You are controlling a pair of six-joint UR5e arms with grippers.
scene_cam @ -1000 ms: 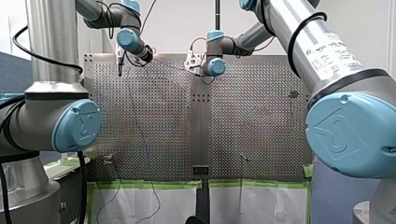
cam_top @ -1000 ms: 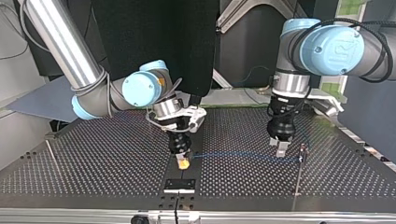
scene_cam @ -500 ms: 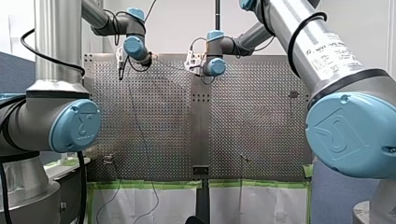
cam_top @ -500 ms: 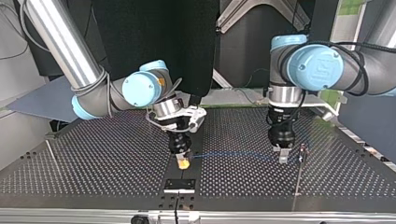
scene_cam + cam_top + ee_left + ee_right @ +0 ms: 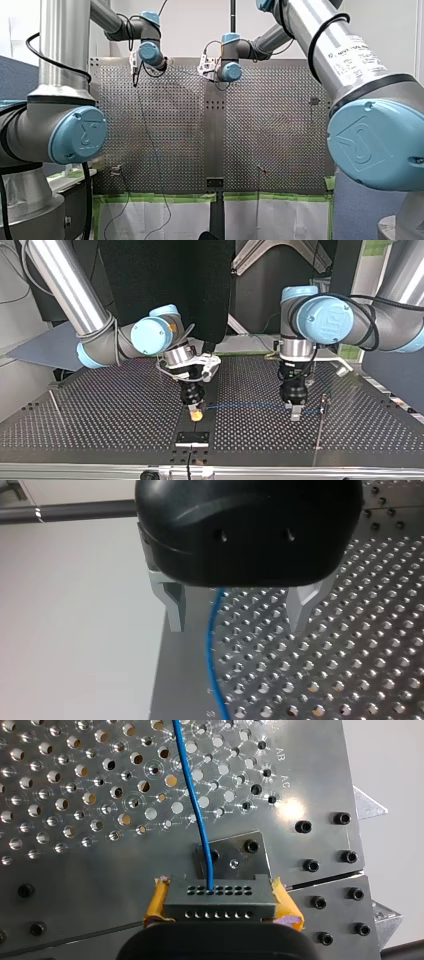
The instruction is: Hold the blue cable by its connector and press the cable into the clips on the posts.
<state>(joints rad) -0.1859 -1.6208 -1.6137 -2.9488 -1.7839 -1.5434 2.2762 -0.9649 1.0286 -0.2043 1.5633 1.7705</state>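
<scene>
The perforated metal worktop [image 5: 100, 405] stretches wide under both arms, with a thin post [image 5: 320, 430] standing near the top view's right. The right gripper [image 5: 196, 414] has its jaws pinching the grey connector [image 5: 220, 896] between yellow pads. From there the blue cable [image 5: 245, 405] runs level above the holes toward that post. I cannot tell whether it is seated in the clip.

The left gripper [image 5: 296, 412] hangs over the cable just beside the post. Its jaws are spread, and in the left wrist view the cable passes between the metal fingers [image 5: 175, 610] without touching either.

This looks like the approach for pressing the cable in. Centre the cable between the fingers before you close, since it sits nearer one of them. Hold the connector firm and level so the line has no slack, then come straight down beside the clip. A sideways pull would likely bend so slender a post.
</scene>
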